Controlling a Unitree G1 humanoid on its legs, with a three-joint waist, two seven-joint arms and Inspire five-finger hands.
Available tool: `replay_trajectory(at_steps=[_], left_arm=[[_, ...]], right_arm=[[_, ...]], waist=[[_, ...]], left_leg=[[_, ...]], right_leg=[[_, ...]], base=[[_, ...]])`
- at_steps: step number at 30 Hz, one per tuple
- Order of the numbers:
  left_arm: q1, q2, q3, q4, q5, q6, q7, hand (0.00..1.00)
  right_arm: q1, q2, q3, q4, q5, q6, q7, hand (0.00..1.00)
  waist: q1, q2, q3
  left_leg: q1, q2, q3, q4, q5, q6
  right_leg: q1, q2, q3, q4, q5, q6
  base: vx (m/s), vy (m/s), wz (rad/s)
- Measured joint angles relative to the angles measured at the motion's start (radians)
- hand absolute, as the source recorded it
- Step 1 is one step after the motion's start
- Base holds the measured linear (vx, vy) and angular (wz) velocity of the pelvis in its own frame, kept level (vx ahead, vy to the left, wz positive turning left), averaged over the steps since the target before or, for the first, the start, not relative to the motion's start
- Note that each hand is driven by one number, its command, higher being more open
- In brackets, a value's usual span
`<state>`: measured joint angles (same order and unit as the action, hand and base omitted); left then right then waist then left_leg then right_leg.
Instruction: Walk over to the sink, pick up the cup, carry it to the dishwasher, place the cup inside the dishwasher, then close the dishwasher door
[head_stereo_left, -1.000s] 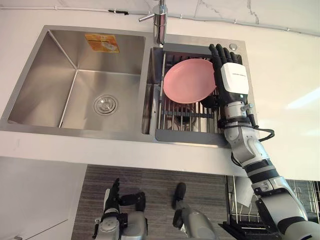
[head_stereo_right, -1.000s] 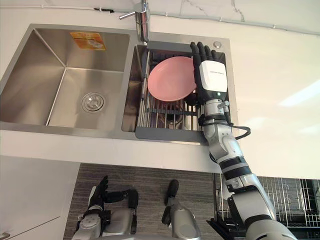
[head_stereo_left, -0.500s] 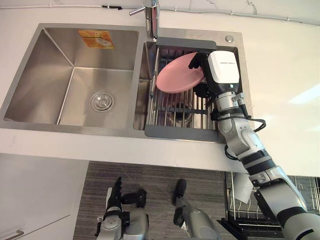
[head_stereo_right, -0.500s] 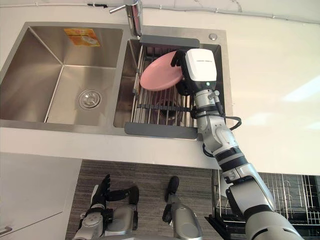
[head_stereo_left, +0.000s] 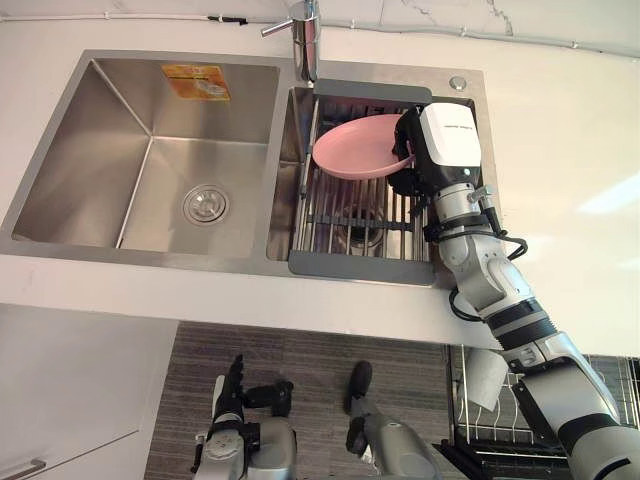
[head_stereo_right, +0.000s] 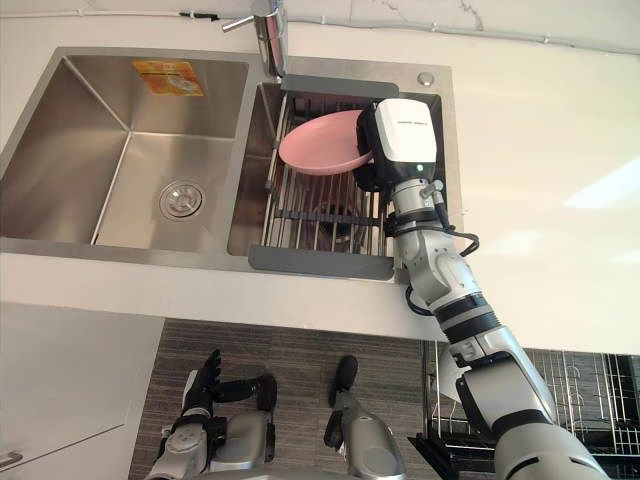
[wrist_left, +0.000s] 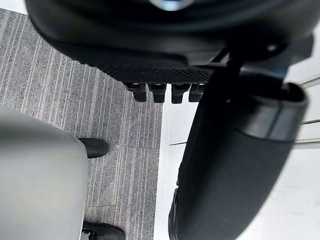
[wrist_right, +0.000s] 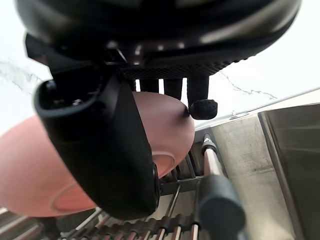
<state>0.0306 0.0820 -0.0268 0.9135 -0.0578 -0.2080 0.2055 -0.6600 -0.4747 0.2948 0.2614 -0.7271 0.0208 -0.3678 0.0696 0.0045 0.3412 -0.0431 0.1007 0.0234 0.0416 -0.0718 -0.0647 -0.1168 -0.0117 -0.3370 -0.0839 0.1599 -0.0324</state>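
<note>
Stainless-steel sink (head_stereo_left: 90, 150), two basins, set in a white counter (head_stereo_left: 560, 130).

- Left hand (head_stereo_right: 200, 378): low at the left above the grey floor (head_stereo_left: 310, 370), fingers straight and slightly spread, holding nothing.
- Left basin: round drain (head_stereo_left: 206, 204) in its bottom, orange sticker (head_stereo_left: 195, 82) on the back wall.
- Tap (head_stereo_left: 305, 35): upright on the back rim between the two basins.
- Right basin: dark-framed drying rack (head_stereo_left: 350, 228) with metal bars lying across it.
- Pink plate (head_stereo_left: 352, 150): over the back part of the rack, tilted, its right edge in the right hand.
- Right hand (head_stereo_left: 412, 150): arm reaching up from the lower right, white hand-back turned upward. The thumb (wrist_right: 107, 150) lies across the plate's underside and the fingers (wrist_right: 197, 97) curl over its rim, a pinching hold.
- Dishwasher rack (head_stereo_right: 600, 395): wire, at the lower right below the counter edge.

Change from one second ago: the right hand then lay flat with straight fingers along the plate's right edge, and the plate faced up more fully. The fingers have since wrapped the rim and the plate has tipped.
</note>
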Motion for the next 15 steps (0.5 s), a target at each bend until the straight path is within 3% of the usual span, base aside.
replay_trajectory(at_steps=[8, 15], left_arm=[[-0.010, 0.001, 0.002, 0.029, 0.001, 0.016, 0.002, 1.00], [-0.010, 0.006, 0.003, 0.056, 0.002, 0.032, 0.001, 1.00]], right_arm=[[0.168, 0.000, -0.015, -0.219, 0.001, -0.011, 0.017, 0.00], [0.302, 0.040, -0.022, -0.457, 0.077, -0.153, 0.022, 0.00]], waist=[[-0.011, 0.000, -0.005], [-0.021, -0.003, -0.032]], left_leg=[[0.042, -0.001, 0.017, -0.006, -0.002, 0.000], [0.096, 0.000, 0.049, -0.011, -0.017, 0.008]], right_leg=[[0.033, 0.000, 0.013, 0.000, -0.001, 0.000], [0.067, 0.004, 0.044, -0.001, -0.002, 0.002]], base=[[0.02, 0.068, -0.04], [0.00, 0.062, -0.12]])
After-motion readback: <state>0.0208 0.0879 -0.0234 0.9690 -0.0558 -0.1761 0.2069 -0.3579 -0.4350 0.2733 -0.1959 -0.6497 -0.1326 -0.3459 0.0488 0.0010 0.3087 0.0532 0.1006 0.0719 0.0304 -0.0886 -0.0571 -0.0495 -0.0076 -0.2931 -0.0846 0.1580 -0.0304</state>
